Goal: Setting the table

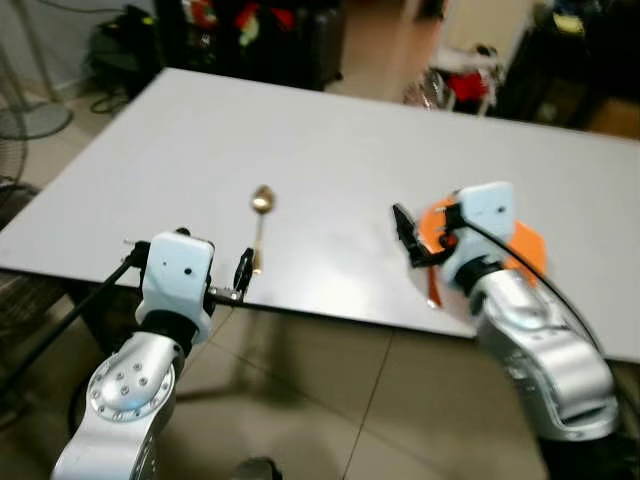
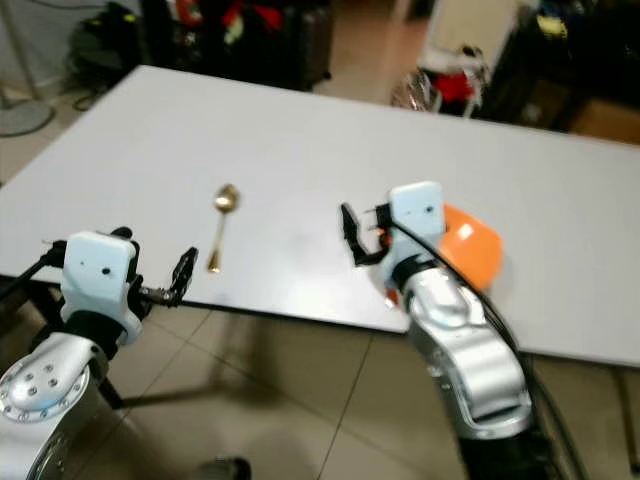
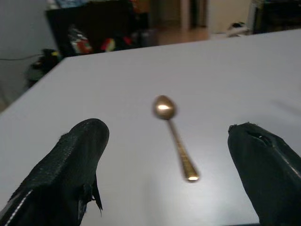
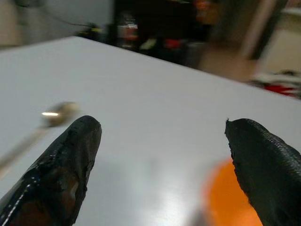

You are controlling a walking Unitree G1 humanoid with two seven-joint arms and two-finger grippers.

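Observation:
A gold spoon [image 1: 261, 222] lies on the white table [image 1: 330, 140] near its front edge, bowl end pointing away from me. My left gripper [image 1: 243, 272] hovers open at the table edge just short of the spoon's handle; in the left wrist view the spoon [image 3: 174, 136] lies ahead between the two fingers [image 3: 80, 155]. An orange dish [image 1: 525, 248] rests on the table to the right, partly hidden behind my right wrist. My right gripper [image 1: 405, 235] is open above the table just left of the dish, with nothing between its fingers [image 4: 70, 160].
Dark bags and clutter [image 1: 250, 30] stand beyond the table's far edge. A floor fan [image 1: 20, 120] is at the far left. Tiled floor [image 1: 340, 400] lies below the table's front edge, where both arms reach in.

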